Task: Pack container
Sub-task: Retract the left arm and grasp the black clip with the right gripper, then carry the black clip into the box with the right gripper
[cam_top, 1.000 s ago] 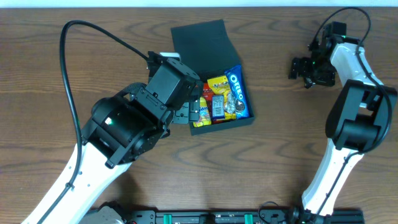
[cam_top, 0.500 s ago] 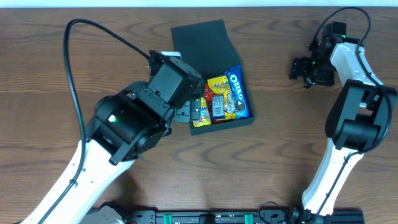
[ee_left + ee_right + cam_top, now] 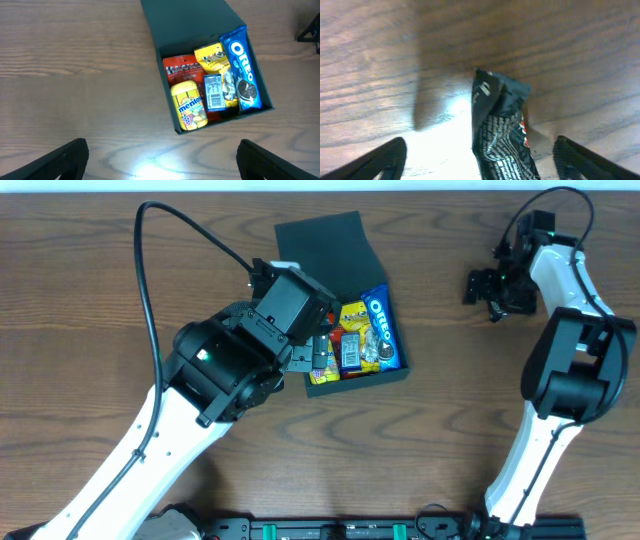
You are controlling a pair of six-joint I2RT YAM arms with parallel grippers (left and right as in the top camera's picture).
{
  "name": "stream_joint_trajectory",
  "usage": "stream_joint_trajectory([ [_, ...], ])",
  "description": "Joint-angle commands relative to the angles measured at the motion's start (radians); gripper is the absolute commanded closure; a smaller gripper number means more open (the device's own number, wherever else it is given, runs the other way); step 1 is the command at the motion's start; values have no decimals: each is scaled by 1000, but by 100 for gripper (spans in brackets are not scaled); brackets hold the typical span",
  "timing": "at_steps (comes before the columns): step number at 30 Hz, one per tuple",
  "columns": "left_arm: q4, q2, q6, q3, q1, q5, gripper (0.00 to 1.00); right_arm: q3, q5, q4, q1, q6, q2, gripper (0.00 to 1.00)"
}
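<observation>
Green-black container (image 3: 318, 242) points its lid away; left hand (image 3: 161, 146) and right hand (image 3: 479, 144) released.

Overhead: bright, even light; soft shadows under the arms (image 3: 200, 370); sharp throughout.
Left wrist: sharp; white glare patch on the table (image 3: 145, 162), lower centre.
Right wrist: soft focus; packet (image 3: 500, 125) blurred, sheen on its foil; shadow and glare on the wood to its left.

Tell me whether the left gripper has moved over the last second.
Hardly. Overhead, the left gripper has stayed over the left edge of the container.
</observation>
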Motion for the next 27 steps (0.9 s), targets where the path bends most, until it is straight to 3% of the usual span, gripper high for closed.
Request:
stream_joint_trajectory([
  [1, -3, 1, 11, 8, 2, -18, 5, 19, -8, 0, 5, 0, 19, 30],
  [2, -3, 1, 11, 8, 2, -18, 5, 19, -8, 0, 5, 0, 19, 38],
  [3, -3, 1, 12, 8, 2, -18, 5, 19, -8, 0, 5, 0, 19, 40],
  [9, -4, 1, 22, 8, 2, -18, 5, 19, 0, -1, 5, 0, 19, 44],
  [12, -4, 1, 22, 8, 2, -18, 5, 19, 0, -2, 5, 0, 19, 53],
  [19, -4, 1, 22, 8, 2, -18, 5, 19, 0, -4, 5, 0, 19, 60],
  [22, -4, 1, 22, 8, 2, -18, 5, 19, 0, -5, 5, 0, 19, 67],
  [27, -4, 1, 22, 8, 2, -18, 5, 19, 0, -9, 5, 0, 19, 70],
])
